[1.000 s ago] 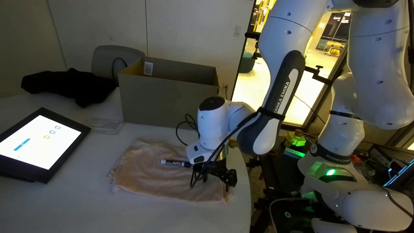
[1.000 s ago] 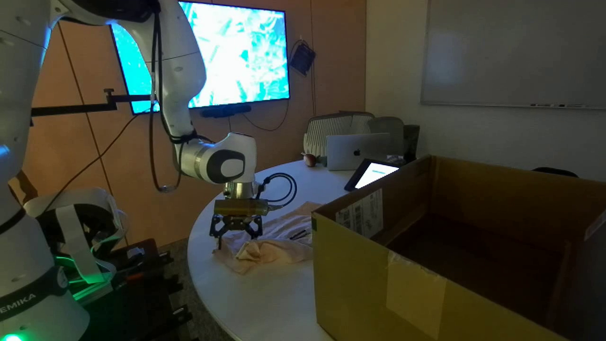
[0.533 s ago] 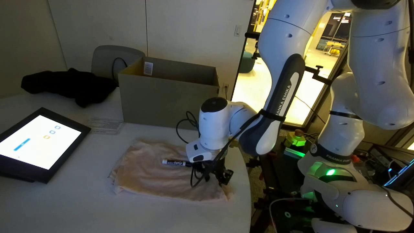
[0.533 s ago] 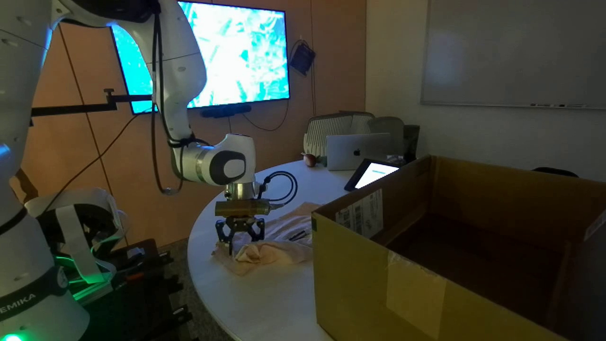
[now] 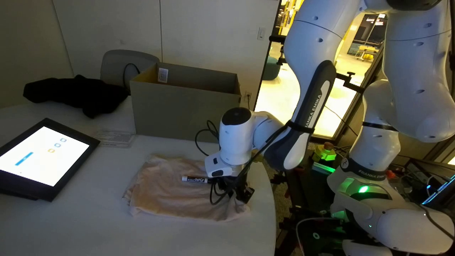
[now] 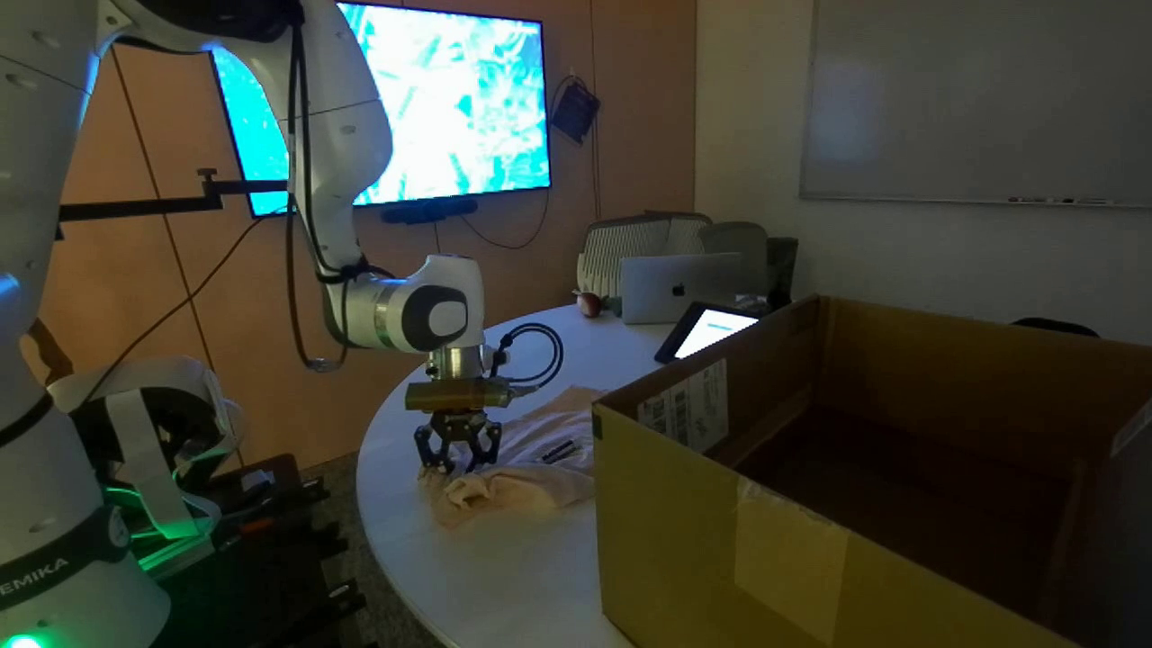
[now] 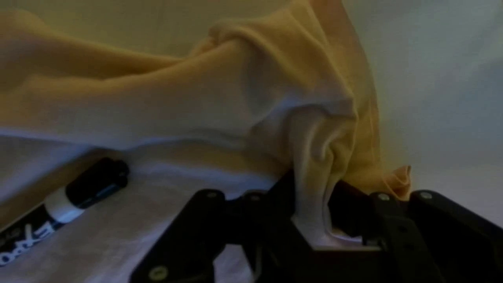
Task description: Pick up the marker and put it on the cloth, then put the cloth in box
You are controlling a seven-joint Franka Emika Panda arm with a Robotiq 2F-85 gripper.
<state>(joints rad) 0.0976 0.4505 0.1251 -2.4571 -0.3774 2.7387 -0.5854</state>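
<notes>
With Robotiq gripper [image 7: 312, 201], pinches beige-pink cloth [image 7: 184, 106] lower right of the wrist view's centre and, if lifting only there, risks spilling the Expo marker [image 7: 63, 208] lying on it, lower left.

A black bundle [image 5: 71, 93], probably fabric, lies upper left in an exterior view, a lit tablet [image 5: 46, 156] at the left edge. In an exterior view: wall screen [image 6: 454, 103] upper left, whiteboard [image 6: 976, 99] upper right, laptop [image 6: 679, 292] near centre.

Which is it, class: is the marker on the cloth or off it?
On it: in the wrist view, the marker lies on its side, with the cloth visible along both its edges.
</notes>
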